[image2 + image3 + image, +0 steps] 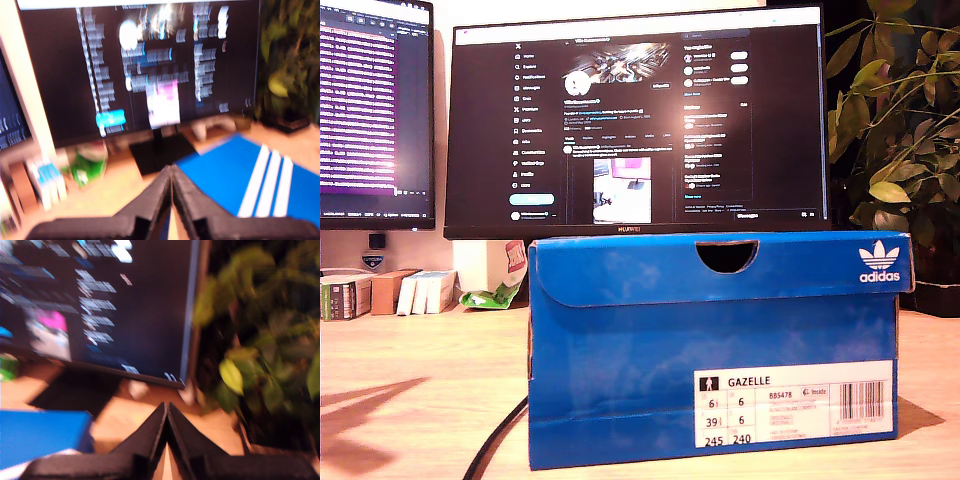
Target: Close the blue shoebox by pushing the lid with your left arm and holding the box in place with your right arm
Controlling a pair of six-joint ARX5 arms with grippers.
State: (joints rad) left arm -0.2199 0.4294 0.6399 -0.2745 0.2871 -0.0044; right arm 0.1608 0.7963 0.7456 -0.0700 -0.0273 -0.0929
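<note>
The blue Adidas shoebox [710,340] stands on the wooden desk [420,380] in the exterior view, with its lid [720,265] down over the body. No arm shows in that view. In the first wrist view my first gripper [171,172] is shut, fingertips together with nothing between them, above the desk beside the lid's white-striped top [240,185]. In the second wrist view my second gripper [166,410] is also shut and empty, a little way off the box's corner [45,435]. Both wrist views are blurred.
A large monitor [640,120] stands right behind the box, with a second screen [375,110] at the exterior view's left. A leafy plant [900,130] fills that view's right. Small books [380,292], a green packet [495,295] and a black cable [495,440] lie on the desk.
</note>
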